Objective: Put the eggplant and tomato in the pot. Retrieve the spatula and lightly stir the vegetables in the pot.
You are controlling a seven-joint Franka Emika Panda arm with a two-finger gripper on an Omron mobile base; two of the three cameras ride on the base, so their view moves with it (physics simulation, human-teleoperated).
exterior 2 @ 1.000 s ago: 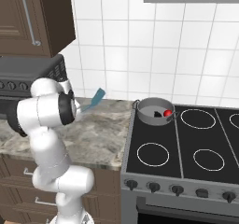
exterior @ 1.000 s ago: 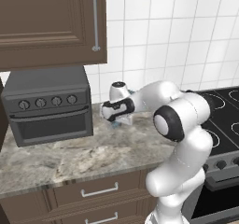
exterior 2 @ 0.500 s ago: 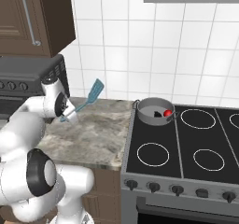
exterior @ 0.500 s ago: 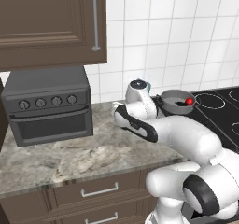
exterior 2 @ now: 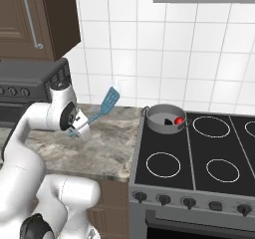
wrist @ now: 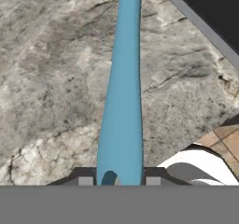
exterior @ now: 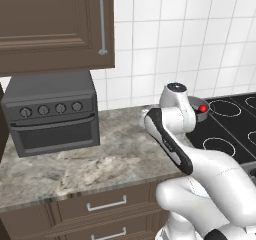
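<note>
My gripper (exterior 2: pixel 78 129) is shut on the handle end of the light blue spatula (exterior 2: pixel 109 101) and holds it in the air above the counter. The spatula slants up and to the right, blade toward the stove. In the hand view the handle (wrist: pixel 121 101) runs straight up from between my gripper's (wrist: pixel 119 181) dark fingertips (wrist: pixel 85 179). The grey pot (exterior 2: pixel 163 114) stands on the back left burner, well right of the blade. The red tomato (exterior 2: pixel 178 120) lies inside it. A dark patch beside the tomato may be the eggplant; I cannot tell. My arm covers part of the pot (exterior: pixel 199 115); the tomato (exterior: pixel 202 108) shows.
A dark toaster oven (exterior: pixel 50 109) stands at the back left of the marble counter (exterior: pixel 95 164), under a brown wall cabinet (exterior: pixel 55 24). The black stove (exterior 2: pixel 199 153) with several burner rings adjoins the counter on the right. Drawers (exterior: pixel 105 204) run below the counter edge.
The arm has swung and its body has turned. The spatula, still held, has risen a little and moved right toward the stove.
</note>
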